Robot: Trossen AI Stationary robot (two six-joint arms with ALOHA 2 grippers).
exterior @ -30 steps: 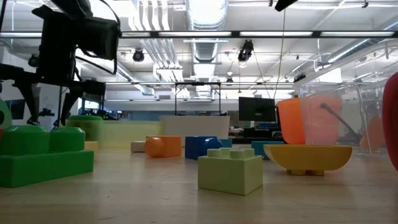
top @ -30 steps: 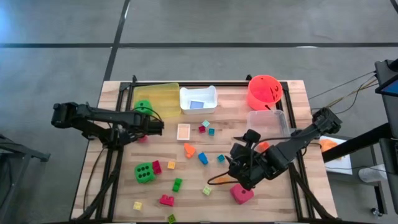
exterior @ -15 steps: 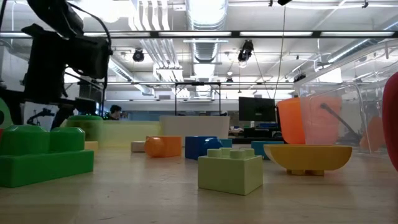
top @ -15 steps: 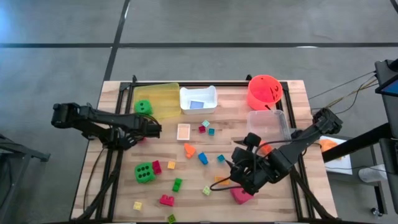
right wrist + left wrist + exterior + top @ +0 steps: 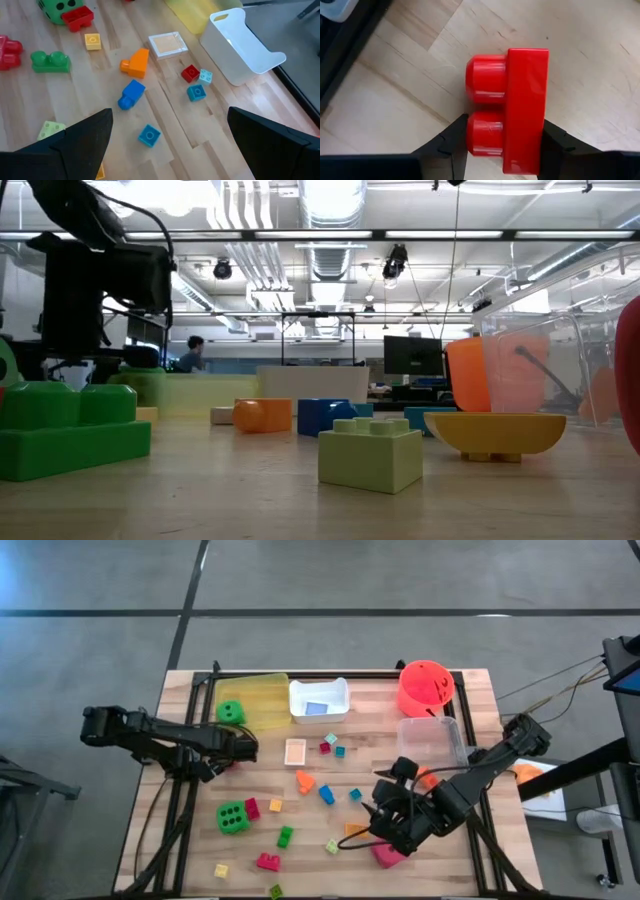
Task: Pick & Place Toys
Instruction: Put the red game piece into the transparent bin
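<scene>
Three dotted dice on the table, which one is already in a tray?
The green die in the yellow tray. The other green die and the pink-red die sit on the bare table.

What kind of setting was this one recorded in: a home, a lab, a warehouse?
Most likely a robotics lab in an open-plan industrial workspace. The low view shows exposed ceiling ducts, strip lights and a monitor behind the table. From above, the wooden table stands on bare concrete floor.
</scene>
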